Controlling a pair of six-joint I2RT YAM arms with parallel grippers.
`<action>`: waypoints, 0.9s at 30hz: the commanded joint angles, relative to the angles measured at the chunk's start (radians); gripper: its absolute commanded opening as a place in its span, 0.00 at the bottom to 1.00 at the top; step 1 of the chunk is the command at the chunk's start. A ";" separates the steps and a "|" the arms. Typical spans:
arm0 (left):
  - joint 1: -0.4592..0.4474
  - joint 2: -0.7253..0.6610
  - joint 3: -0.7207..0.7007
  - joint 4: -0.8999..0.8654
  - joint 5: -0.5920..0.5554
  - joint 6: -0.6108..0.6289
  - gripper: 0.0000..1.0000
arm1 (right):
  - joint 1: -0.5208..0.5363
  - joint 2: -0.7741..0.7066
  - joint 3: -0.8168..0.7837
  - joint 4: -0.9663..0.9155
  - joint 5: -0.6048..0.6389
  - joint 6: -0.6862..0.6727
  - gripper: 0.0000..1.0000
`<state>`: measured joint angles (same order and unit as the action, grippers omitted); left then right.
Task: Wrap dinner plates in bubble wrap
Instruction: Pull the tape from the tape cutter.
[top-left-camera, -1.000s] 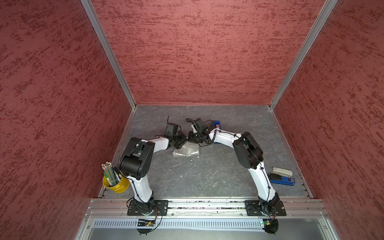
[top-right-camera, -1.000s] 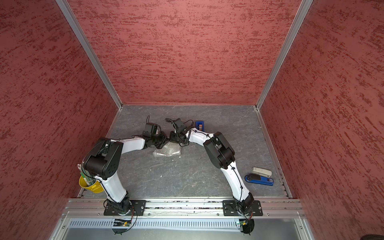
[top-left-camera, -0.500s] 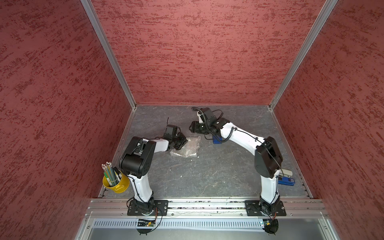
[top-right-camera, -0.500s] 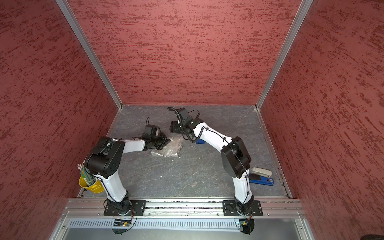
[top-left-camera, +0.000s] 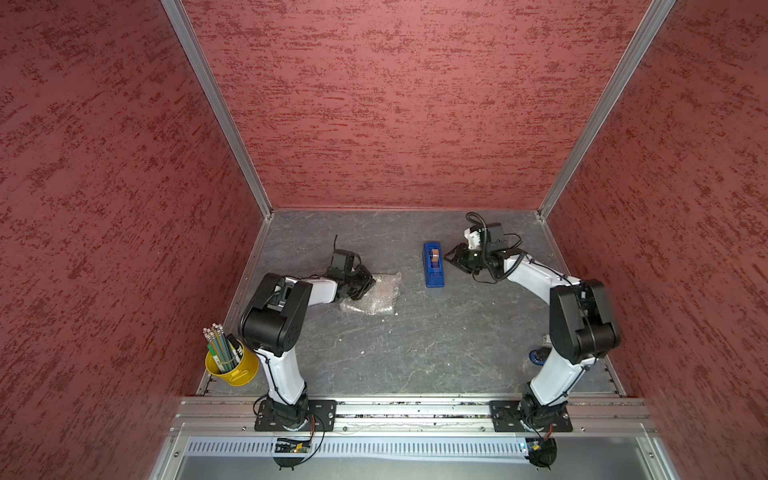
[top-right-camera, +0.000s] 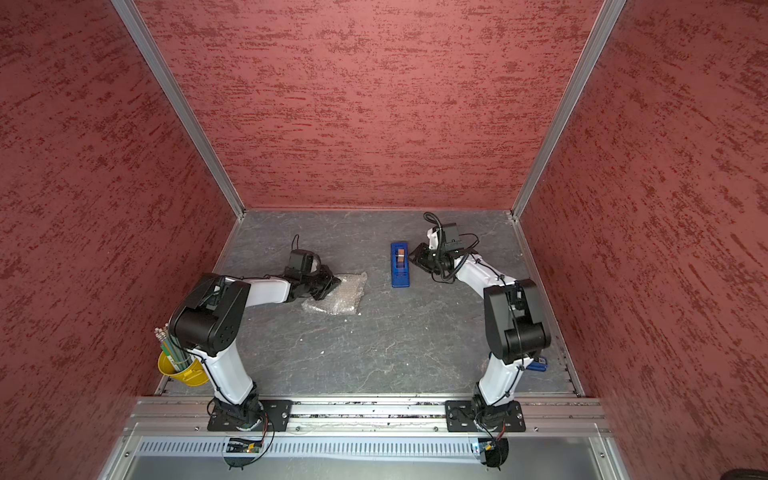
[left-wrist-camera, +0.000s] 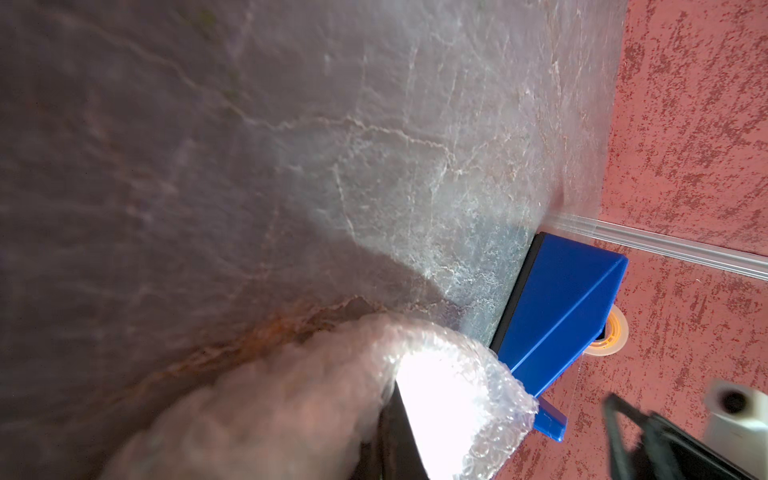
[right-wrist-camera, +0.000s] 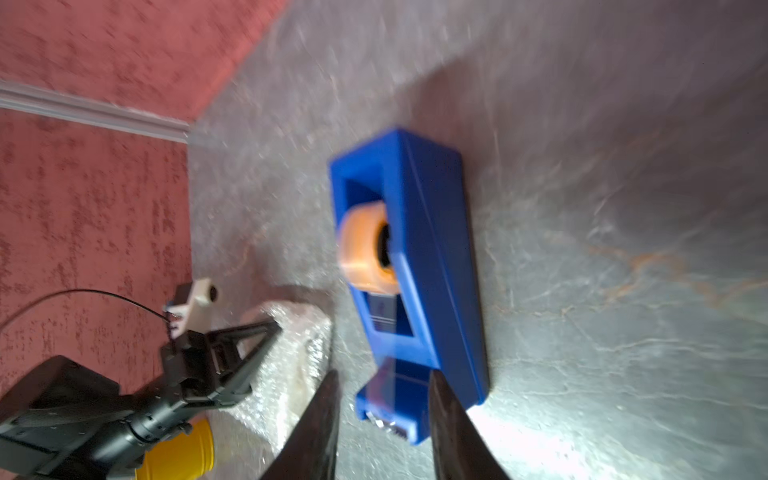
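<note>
The left hand (top-left-camera: 365, 286) is pressed together on the edge of the bubble wrap (top-left-camera: 376, 296) that is nearest to its own arm. In the left wrist view the wrap (left-wrist-camera: 449, 399) is bunched up around the dark finger, so it looks pinched there. The rest of the sheet lies crumpled on the grey counter (top-left-camera: 415, 357), between this hand and the blue tape dispenser (top-left-camera: 433, 266). The dinner plate I cannot make out in any view; whether it is under the wrap, I cannot tell.

The right hand (top-left-camera: 452, 257) is partly spread and carries nothing. In both top views it is low over the counter, just beside the dispenser, on the side away from the wrap. In the right wrist view its two dark fingers (right-wrist-camera: 320, 424) stand apart, and the cutter end of the dispenser shows between them. This view is blurred, so contact I cannot tell. An orange tape roll (right-wrist-camera: 363, 249) sits in the dispenser.

A yellow pencil cup (top-left-camera: 232, 368) stands at the front corner of the counter, beside the left arm's base.
</note>
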<state>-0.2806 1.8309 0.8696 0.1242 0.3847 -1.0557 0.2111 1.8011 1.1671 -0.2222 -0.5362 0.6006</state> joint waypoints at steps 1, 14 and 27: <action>0.003 0.021 -0.023 -0.061 -0.007 0.032 0.00 | -0.004 0.022 0.038 0.035 -0.125 -0.038 0.36; 0.004 0.014 -0.043 -0.063 0.000 0.036 0.00 | -0.007 0.129 0.059 0.068 -0.170 -0.033 0.30; 0.004 0.002 -0.057 -0.064 -0.003 0.033 0.00 | -0.007 0.142 0.091 0.052 -0.181 -0.032 0.08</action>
<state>-0.2798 1.8256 0.8497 0.1436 0.3927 -1.0386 0.2066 1.9434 1.2335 -0.1757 -0.7044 0.5797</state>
